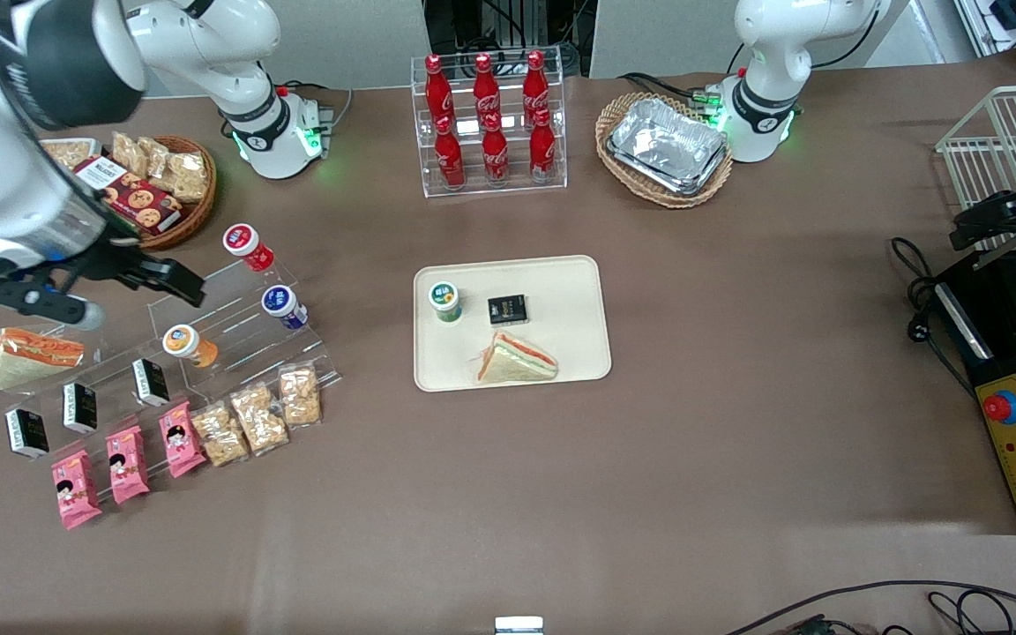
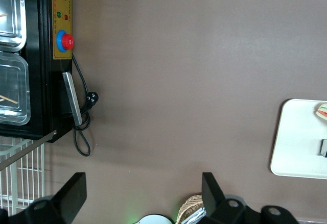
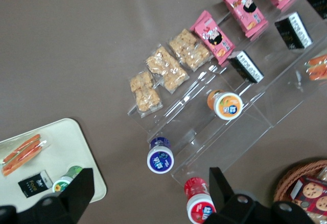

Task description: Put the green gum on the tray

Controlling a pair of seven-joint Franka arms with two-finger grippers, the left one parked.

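The green gum (image 1: 446, 301), a small bottle with a green-and-white lid, stands upright on the cream tray (image 1: 565, 300) beside a small black packet (image 1: 507, 309) and a wrapped sandwich (image 1: 517, 360). My gripper (image 1: 120, 291) hangs open and empty above the clear display steps at the working arm's end of the table, well away from the tray. In the right wrist view the gripper (image 3: 150, 193) is spread wide over bare tabletop, with the green gum (image 3: 65, 180) and tray (image 3: 66, 142) near one finger and a red-lidded bottle (image 3: 200, 203) near the other. The tray's edge (image 2: 301, 142) shows in the left wrist view.
On the clear steps (image 1: 235, 339) sit red-lidded (image 1: 247, 246), blue-lidded (image 1: 283, 306) and orange-lidded (image 1: 188, 344) bottles, black packets, pink packs and snack bags. A cola rack (image 1: 489, 123), a foil-tray basket (image 1: 665, 148) and a snack basket (image 1: 160, 185) stand farther from the camera.
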